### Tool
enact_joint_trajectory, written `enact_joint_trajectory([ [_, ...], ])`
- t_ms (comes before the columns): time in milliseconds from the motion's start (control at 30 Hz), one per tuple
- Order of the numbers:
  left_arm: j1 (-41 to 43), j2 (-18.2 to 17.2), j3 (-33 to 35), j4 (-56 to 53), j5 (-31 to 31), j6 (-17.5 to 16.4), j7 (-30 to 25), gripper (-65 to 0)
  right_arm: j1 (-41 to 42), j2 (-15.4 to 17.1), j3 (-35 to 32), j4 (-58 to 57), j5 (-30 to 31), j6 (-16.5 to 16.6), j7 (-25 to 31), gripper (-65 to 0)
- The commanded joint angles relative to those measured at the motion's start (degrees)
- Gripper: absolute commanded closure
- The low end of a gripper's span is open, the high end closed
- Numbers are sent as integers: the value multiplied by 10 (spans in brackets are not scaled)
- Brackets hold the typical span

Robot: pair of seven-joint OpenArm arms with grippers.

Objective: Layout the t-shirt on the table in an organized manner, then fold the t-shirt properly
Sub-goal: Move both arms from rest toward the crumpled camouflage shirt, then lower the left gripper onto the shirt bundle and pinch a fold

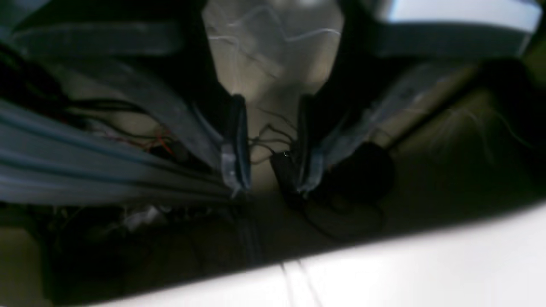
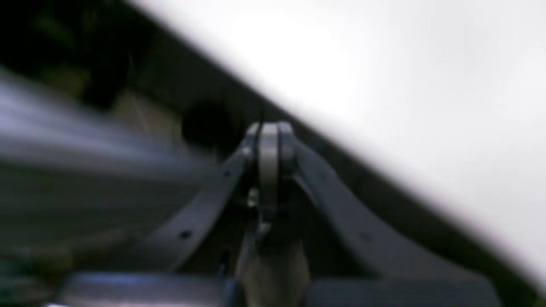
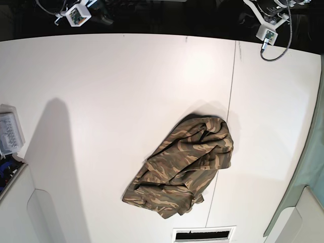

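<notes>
The t-shirt (image 3: pixel 185 164) lies in a crumpled camouflage heap on the white table (image 3: pixel 111 101), right of centre and toward the near edge, partly over the dark seam (image 3: pixel 233 96). Neither wrist view shows it. My left gripper (image 1: pixel 271 187) hangs open past the table's edge (image 1: pixel 426 264), with nothing between its fingers. My right gripper (image 2: pixel 268 132) is shut with its fingertips pressed together, also off the table's edge (image 2: pixel 384 85), holding nothing. In the base view both arms' wrist ends sit at the far edge, at top right (image 3: pixel 268 25) and top left (image 3: pixel 76 14), far from the shirt.
A clear plastic box (image 3: pixel 10 134) sits at the table's left edge. A white slotted panel (image 3: pixel 202 234) is at the near edge below the shirt. A grey-green panel (image 3: pixel 309 167) runs along the right side. A cable (image 3: pixel 283 45) dangles at the top right.
</notes>
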Motion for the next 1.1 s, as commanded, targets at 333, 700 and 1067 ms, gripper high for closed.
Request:
enact_joint_trajectory([
  [333, -77, -100, 24, 78, -31, 61, -42, -289, 246, -52, 15, 4, 35, -23, -84, -265],
  [700, -429, -116, 219, -149, 23, 91, -73, -307, 400, -181, 16, -227, 7, -86, -94, -265],
  [1067, -649, -112, 393, -276, 113, 119, -121, -307, 439, -246, 16, -320, -8, -74, -94, -265],
])
